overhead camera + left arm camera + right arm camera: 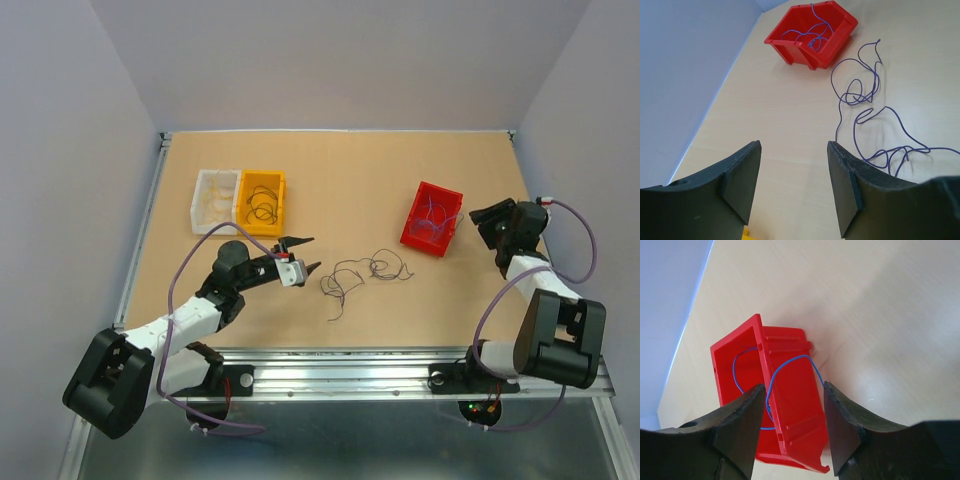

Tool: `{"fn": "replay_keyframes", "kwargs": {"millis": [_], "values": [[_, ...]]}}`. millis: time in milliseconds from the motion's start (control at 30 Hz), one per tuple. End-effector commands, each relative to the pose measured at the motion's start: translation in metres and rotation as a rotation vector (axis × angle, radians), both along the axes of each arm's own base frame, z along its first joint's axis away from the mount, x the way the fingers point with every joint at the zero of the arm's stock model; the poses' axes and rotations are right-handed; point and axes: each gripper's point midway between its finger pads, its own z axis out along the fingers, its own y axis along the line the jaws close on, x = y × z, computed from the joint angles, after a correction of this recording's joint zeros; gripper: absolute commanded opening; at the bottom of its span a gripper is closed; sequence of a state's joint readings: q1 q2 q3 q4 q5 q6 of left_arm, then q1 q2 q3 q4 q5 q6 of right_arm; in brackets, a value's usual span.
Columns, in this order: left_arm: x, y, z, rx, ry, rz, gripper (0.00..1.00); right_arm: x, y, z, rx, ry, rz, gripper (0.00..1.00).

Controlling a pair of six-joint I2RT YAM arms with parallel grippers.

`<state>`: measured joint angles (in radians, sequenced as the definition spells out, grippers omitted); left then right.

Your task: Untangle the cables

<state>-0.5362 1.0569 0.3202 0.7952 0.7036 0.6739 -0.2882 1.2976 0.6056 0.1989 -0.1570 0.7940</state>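
Midway across the tabletop (350,180), between your 2 hands, the cables (360,273) are lying as a loose bunch, its long axis running left to right with 1 tail trailing toward the near edge. Your left hand (313,252) is hovering just left of it, spread wide and empty, fingertips pointing along that axis, probably lining up a pick. Your right hand (794,387) is hanging released just beside the red bin (790,415), where a blue strand (790,358) is draping over the wall, suggesting freed strands are being sorted there by colour.
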Motion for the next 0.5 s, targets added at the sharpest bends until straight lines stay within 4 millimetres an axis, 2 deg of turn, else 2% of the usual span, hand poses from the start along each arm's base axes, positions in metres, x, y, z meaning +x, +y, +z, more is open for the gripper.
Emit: {"fn": "replay_keyframes", "kwargs": {"millis": [0,233,467], "values": [[-0.002,-0.002,0.017,-0.024,-0.063,-0.023,0.66,0.012,0.006,-0.001,0.017,-0.057,0.048,0.54],[-0.001,-0.003,0.015,-0.020,-0.059,-0.025,0.66,0.016,0.012,-0.026,0.041,-0.044,0.087,0.52],[-0.001,-0.003,0.013,-0.016,-0.054,-0.028,0.66,0.021,0.014,-0.034,0.036,-0.037,0.098,0.53]]}}
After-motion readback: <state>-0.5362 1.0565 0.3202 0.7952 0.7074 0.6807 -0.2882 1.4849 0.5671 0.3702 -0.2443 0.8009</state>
